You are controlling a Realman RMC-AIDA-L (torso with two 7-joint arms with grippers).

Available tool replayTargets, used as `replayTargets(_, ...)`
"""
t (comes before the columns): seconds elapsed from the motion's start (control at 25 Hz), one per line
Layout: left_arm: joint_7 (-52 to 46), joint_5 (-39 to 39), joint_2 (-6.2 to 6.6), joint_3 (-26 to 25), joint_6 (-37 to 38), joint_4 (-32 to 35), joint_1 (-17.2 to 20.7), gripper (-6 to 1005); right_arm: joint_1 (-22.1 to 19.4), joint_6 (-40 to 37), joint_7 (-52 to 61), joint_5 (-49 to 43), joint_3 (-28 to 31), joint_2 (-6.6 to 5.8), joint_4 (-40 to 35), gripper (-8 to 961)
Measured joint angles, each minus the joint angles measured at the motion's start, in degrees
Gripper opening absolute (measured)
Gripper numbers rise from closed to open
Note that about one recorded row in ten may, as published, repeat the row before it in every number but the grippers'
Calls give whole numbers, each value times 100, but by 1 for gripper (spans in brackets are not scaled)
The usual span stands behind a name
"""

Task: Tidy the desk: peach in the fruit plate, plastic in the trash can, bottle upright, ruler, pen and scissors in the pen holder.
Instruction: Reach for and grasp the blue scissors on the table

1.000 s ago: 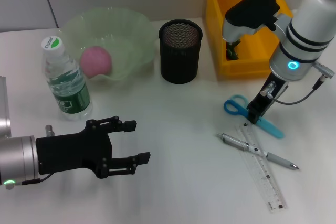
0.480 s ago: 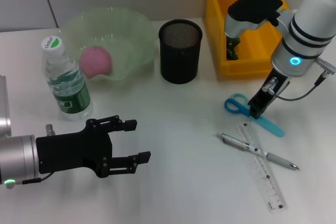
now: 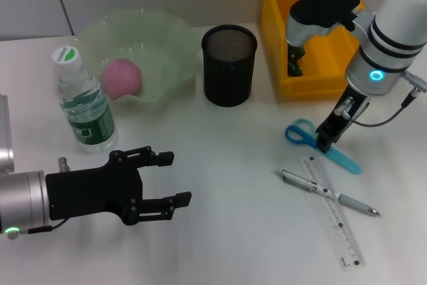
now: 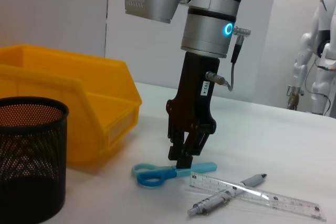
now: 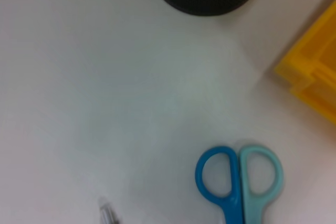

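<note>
Right gripper [image 3: 324, 143] barely shifted; scissors [image 3: 323, 146] lie flat.

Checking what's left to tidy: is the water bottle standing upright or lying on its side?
Upright. The water bottle stands on its base beside the fruit plate, cap on top.

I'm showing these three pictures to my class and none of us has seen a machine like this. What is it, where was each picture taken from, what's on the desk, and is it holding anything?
It is a two-armed robot tidying a desk. One picture looks down from its head; the others come from cameras on its wrists. The left gripper, black, hovers open and empty near the upright bottle. The right gripper stands down over the blue scissors, but whether it grips them cannot be told. Beside them a pen and a clear ruler lie crossed. Behind are the mesh pen holder, the yellow bin and a pink peach in the green plate.
</note>
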Motion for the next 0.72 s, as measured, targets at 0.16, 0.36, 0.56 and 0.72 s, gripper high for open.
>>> replayTargets(0.16, 0, 0, 0, 0, -5, 1, -5, 786, -11, -7, 0, -1, -28, 0, 2, 200)
replayTargets(0.36, -4, 1, 0, 0, -9, 1, -9, 786, -18, 23, -30, -1, -27, 4, 30, 284)
replayTargets(0.56, -9, 1, 0, 0, -9, 1, -18, 786, -32, 38, -44, 0, -43, 22, 54, 284)
replayTargets(0.72, -9, 1, 0, 0, -9, 1, -24, 786, -42, 40, -45, 0, -47, 24, 57, 284)
